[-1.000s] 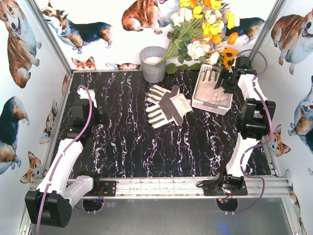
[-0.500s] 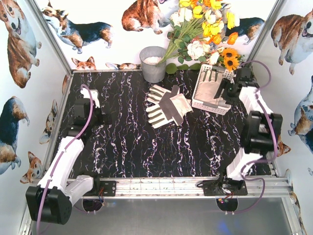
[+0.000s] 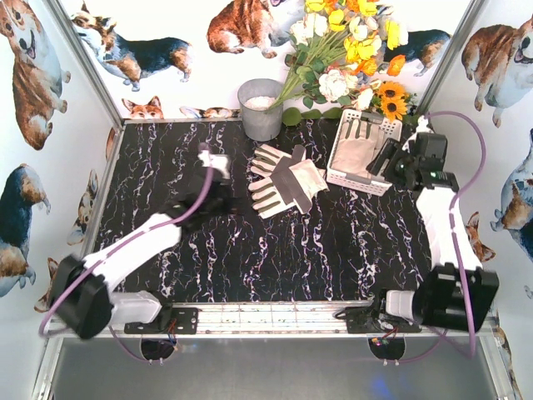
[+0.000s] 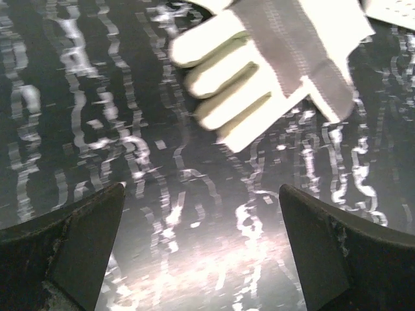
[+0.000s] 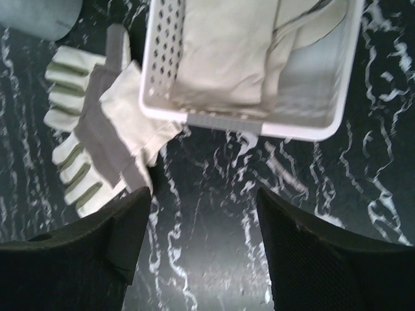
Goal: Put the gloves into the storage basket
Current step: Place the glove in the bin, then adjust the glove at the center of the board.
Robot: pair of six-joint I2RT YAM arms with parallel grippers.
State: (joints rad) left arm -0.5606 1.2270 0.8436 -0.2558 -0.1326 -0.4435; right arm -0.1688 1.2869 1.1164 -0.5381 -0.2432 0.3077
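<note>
Two cream-white gloves (image 3: pixel 287 179) with grey patches lie overlapped on the black marbled table, left of the white perforated storage basket (image 3: pixel 337 148). Another glove (image 3: pixel 356 155) lies inside the basket. My left gripper (image 3: pixel 233 202) hovers just left of the loose gloves' fingers; in the left wrist view the gloves (image 4: pixel 272 71) sit ahead of the open, empty left gripper (image 4: pixel 201 217). My right gripper (image 3: pixel 381 158) is at the basket's right side. In the right wrist view it (image 5: pixel 202 207) stands open and empty over bare table, with the basket (image 5: pixel 259 123), its glove (image 5: pixel 227 52) and the loose gloves (image 5: pixel 97 142) beyond.
A grey metal bucket (image 3: pixel 261 108) stands at the back behind the gloves. A bunch of yellow, white and orange flowers (image 3: pixel 350 50) leans over the back right corner, near the basket. Corgi-printed walls close in the table on three sides.
The left arm has swung from the left edge toward the loose gloves. The right arm has kept its empty gripper at the basket's right side.
</note>
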